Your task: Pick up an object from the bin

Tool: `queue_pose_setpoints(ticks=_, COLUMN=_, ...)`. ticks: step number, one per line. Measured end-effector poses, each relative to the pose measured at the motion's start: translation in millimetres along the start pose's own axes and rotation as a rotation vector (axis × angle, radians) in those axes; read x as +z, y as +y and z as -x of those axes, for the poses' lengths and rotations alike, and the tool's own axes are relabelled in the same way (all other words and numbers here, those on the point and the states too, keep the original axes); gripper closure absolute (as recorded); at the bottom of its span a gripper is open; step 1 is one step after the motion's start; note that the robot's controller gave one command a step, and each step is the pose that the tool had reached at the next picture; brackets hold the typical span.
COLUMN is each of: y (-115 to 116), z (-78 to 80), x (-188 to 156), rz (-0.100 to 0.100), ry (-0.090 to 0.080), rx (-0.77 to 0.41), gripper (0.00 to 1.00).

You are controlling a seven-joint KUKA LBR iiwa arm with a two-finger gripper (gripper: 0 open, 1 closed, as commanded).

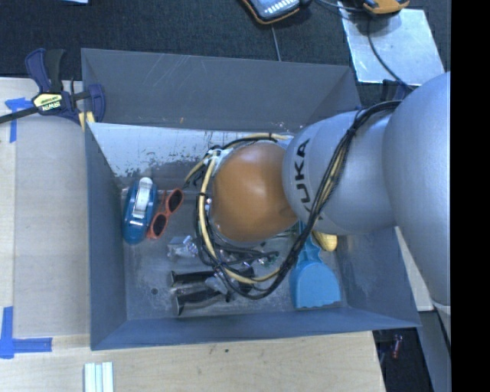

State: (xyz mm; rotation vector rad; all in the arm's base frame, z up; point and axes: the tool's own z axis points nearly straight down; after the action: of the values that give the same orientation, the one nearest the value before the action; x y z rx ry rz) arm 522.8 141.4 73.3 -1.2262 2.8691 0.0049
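Lying beside orange sunglasses (164,213): rounded blue dispenser (138,210).

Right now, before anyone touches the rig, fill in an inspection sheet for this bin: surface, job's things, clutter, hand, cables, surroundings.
surface: grey metal bin, floor scuffed near the back wall.
job's things: blue and clear plastic tape dispenser at the left; orange-framed sunglasses beside it; blue plastic scoop-shaped piece at the front right; small yellow piece just behind that.
clutter: crumpled clear wrapper near the middle.
hand: black hand low at the bin's front, below the orange wrist cover; open or shut cannot be told.
cables: black and yellow cables looped round the wrist.
surroundings: black mat behind the bin.
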Motion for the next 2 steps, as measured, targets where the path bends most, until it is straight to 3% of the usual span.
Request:
queue_pose_setpoints(ticks=1, y=9.4, z=-8.7, x=-2.0, rz=-0.004, ry=0.011, rx=0.388, gripper=1.00)
queue_pose_setpoints(ticks=2, y=9.4, z=-8.7, x=-2.4, rz=-0.004, ry=0.010, rx=0.388, gripper=1.00)
